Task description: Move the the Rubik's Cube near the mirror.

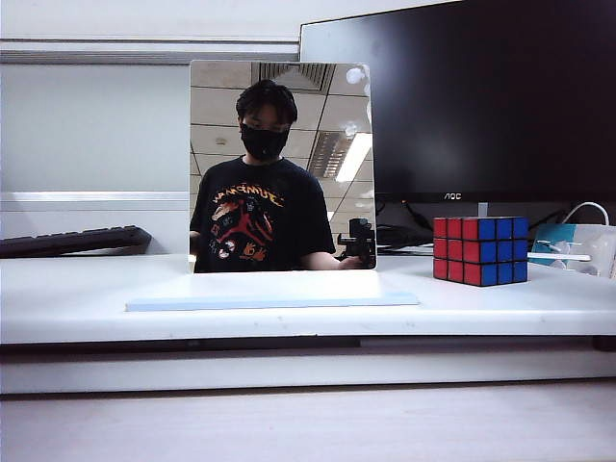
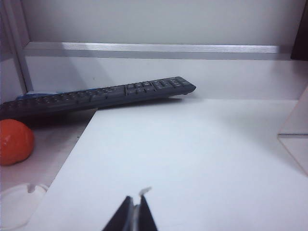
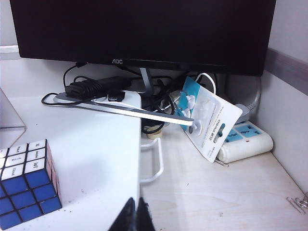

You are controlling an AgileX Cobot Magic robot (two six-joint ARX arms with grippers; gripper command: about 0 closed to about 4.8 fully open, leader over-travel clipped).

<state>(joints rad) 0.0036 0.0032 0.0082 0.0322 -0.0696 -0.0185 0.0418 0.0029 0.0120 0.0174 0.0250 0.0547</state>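
On the white table (image 1: pixel 87 298), the Rubik's Cube (image 1: pixel 480 250) sits at the mirror's (image 1: pixel 281 166) three o'clock (monitor (image 1: pixel 462 96) behind). Left gripper (image 2: pixel 136 211) and right gripper (image 3: pixel 136 214) are both closed, empty.

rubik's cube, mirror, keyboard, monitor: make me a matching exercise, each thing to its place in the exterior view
Things:
1. Rubik's Cube
2. mirror
3. keyboard
4. monitor

Places:
a. far left, behind the table
b. upper right, at the back
c. right on the table, apart from the panel
d. middle, upright on a pale base plate

Pairs: 1-c, 2-d, 3-a, 4-b
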